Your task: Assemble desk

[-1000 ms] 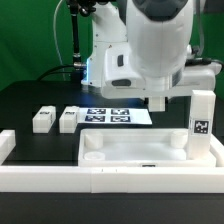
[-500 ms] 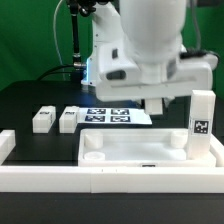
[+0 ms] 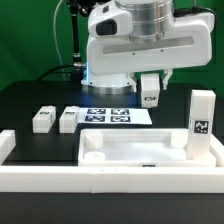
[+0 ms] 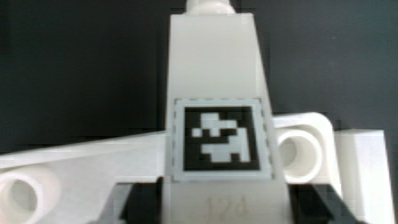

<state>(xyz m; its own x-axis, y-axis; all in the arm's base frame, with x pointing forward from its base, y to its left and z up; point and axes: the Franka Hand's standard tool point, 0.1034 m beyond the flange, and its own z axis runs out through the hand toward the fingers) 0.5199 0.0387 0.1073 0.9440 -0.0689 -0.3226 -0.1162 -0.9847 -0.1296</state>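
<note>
Your gripper (image 3: 150, 84) pinched one leg (image 3: 150, 95) between its two fingers. You held that leg up in the air, above and behind the tabletop (image 3: 140, 150), not touching it. The leg pointed down, and it had a black-and-white tag on the side that faced the exterior view.

In the wrist view the held leg (image 4: 222, 90) filled the middle of the picture. Its tag (image 4: 222, 135) was easy to see. Behind it you could see part of the tabletop (image 4: 80, 160) with two round holes (image 4: 294, 150) in it.

The tabletop lay flat on the black table (image 3: 40, 95), with its rim up. A second leg (image 3: 203, 118) stood upright at the tabletop's corner on the exterior view's right. It had a tag (image 3: 200, 127) too.

Two more legs lay on the black table, off the tabletop's back corner on the exterior view's left. One (image 3: 43, 120) was farther from the tabletop, and the other (image 3: 68, 118) lay just beside it, closer in. They did not touch the tabletop.

The marker board (image 3: 118, 116) lay flat just behind the tabletop, under the held leg.

A long white rail (image 3: 110, 185) ran along the front of the tabletop, touching it or very close; I could not tell which.
</note>
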